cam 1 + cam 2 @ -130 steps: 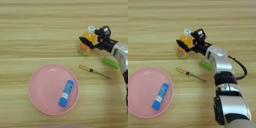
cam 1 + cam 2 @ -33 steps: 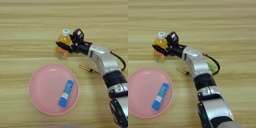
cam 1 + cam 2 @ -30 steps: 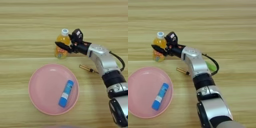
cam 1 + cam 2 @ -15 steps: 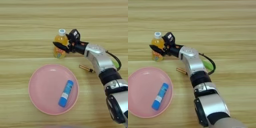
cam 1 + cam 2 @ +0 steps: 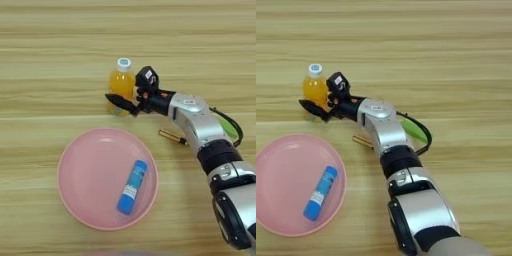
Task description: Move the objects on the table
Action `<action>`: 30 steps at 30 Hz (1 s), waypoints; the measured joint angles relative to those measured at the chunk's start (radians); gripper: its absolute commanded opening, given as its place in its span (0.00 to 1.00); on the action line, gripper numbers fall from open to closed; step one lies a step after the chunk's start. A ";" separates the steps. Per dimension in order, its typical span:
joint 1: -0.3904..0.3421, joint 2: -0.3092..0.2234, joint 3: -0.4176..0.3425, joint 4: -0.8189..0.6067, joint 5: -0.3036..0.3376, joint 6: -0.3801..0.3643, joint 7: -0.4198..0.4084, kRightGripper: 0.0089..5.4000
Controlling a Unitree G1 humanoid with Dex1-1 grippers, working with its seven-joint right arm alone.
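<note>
The orange-drink bottle (image 5: 121, 86) is standing upright on the table (image 5: 60, 40), white cap at the top, its long axis vertical. It is sitting just past the far rim of the pink plate (image 5: 95, 170), toward 1 o'clock from the plate's centre. The right gripper (image 5: 131, 96) is open around the bottle's lower body: one black finger is crossing in front of the label, pointing toward 9 o'clock, while the other is reaching behind the bottle at its right side.

The silver forearm (image 5: 381, 131) is stretching back from the bottle toward 4 o'clock and is covering most of what lies beneath it. Only the amber handle end of the screwdriver (image 5: 172, 136) is showing at the arm's near side, its axis running roughly from 10 toward 4 o'clock. A sliver of the green piece (image 5: 415, 130) is peeking out on the arm's far side, beside a black cable loop (image 5: 425, 133).

Inside the plate, the blue-and-white tube (image 5: 132, 187) is lying flat right of centre, its long axis slanting from 7 to 1 o'clock.
</note>
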 measured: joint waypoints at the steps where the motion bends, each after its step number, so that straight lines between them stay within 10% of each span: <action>1: 0.000 0.000 0.000 0.000 0.000 0.000 0.000 0.93; 30: 0.001 0.015 -0.071 -0.136 0.075 -0.084 0.011 0.99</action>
